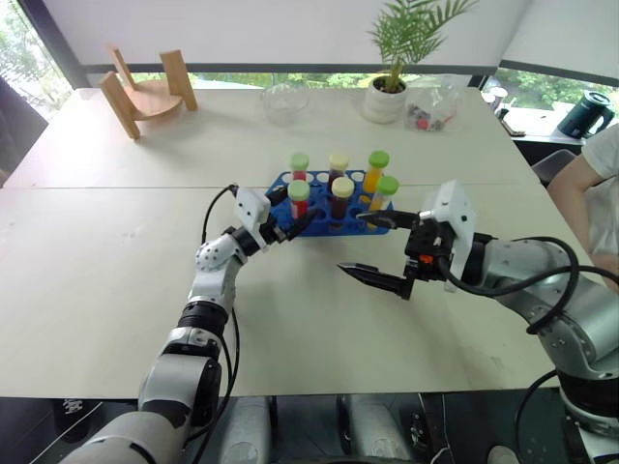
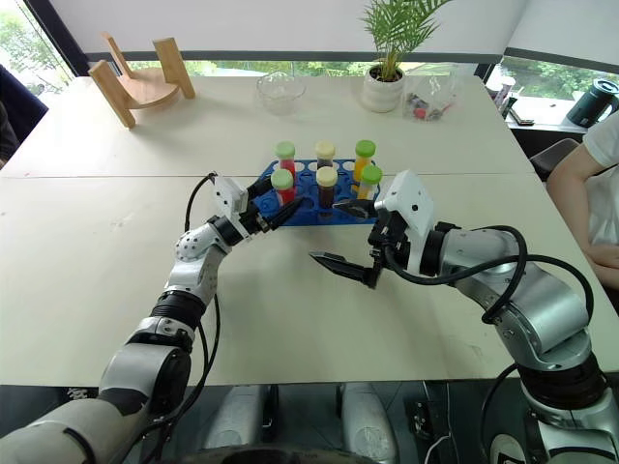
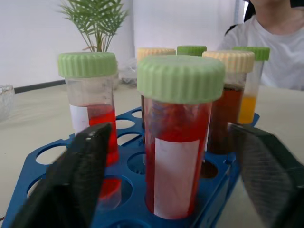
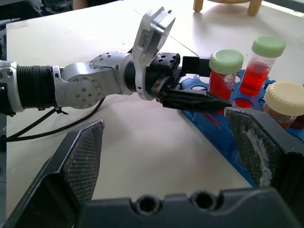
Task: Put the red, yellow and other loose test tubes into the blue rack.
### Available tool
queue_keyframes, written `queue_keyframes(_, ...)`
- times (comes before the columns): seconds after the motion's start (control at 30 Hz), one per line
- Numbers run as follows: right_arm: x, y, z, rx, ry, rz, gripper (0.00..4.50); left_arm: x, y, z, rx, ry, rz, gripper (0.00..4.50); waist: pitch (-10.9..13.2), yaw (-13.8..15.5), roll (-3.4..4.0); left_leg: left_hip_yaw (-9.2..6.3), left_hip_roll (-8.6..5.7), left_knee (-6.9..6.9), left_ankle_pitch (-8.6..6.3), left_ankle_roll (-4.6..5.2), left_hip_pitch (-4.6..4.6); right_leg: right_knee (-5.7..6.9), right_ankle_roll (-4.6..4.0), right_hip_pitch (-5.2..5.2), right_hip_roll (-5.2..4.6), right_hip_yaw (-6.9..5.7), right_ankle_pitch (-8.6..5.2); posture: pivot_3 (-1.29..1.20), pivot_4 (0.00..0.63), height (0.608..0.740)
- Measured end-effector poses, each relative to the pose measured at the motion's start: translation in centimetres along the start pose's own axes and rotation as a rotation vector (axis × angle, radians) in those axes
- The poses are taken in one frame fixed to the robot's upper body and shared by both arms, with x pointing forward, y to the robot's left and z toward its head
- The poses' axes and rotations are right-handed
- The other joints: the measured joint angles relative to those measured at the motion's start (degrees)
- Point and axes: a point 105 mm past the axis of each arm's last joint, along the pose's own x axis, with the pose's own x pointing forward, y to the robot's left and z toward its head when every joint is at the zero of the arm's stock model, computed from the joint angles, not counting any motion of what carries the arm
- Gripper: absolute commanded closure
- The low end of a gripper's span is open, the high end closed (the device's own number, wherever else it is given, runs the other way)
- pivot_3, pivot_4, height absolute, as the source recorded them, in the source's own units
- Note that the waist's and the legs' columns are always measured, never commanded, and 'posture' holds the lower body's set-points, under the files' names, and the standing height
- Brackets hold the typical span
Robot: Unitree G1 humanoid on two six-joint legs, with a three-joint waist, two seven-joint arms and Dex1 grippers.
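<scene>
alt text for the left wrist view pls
The left tool is open, its black fingers either side of a green-capped tube of red liquid standing upright in the blue rack. Five more capped tubes stand behind it, holding red, dark brown and orange liquid. Beyond are a potted plant and a person in a white shirt.

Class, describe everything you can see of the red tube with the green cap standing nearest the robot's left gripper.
The red tube is clear plastic, by its look, with a ribbed pale green screw cap, bright red liquid and a blank white label. It stands upright in a hole of the blue rack, close to the left gripper. The gripper's open black fingers flank the tube without touching it. A matching red tube stands behind it, a cream-capped dark one beside it.
</scene>
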Motion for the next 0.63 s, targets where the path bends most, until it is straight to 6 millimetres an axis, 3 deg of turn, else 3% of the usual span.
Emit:
queue_keyframes(0.2, 0.0, 0.1, -0.2, 0.005, 0.004, 0.003, 0.00, -3.5, 1.0, 0.2, 0.018, 0.115, -0.042, 0.01, 0.00, -0.12, 0.00, -0.01, 0.06, -0.09, 0.00, 0.00, 0.00, -0.01, -0.01, -0.03, 0.02, 0.00, -0.01, 0.00, 0.150, 0.740)
queue_keyframes(0.3, -0.3, 0.1, -0.8, 0.024, 0.022, 0.001, 0.00, -5.4, 1.1, 1.8, 0.020, 0.165, -0.092, 0.01, 0.00, -0.06, 0.00, 0.00, 0.05, -0.14, 0.00, 0.00, 0.00, -0.04, -0.02, -0.05, -0.01, 0.00, -0.01, 0.00, 0.150, 0.740)
queue_keyframes(0.5, -2.5, -1.3, -2.7, 0.077, 0.087, -0.079, 0.00, -11.7, 1.2, 6.4, 0.067, 0.340, -0.104, 0.01, 0.02, -0.18, 0.02, 0.09, 0.08, -0.41, 0.00, -0.01, 0.06, -0.15, -0.04, -0.08, -0.13, 0.02, -0.02, 0.00, 0.150, 0.740)
queue_keyframes(0.63, -3.4, -1.5, -3.4, 0.092, 0.116, -0.087, 0.00, -13.3, -0.4, 8.0, 0.000, 0.382, -0.114, 0.01, 0.01, 0.19, 0.01, 0.08, 0.07, -0.40, 0.00, -0.01, 0.06, -0.20, -0.18, -0.04, -0.14, 0.01, -0.10, 0.00, 0.150, 0.740)
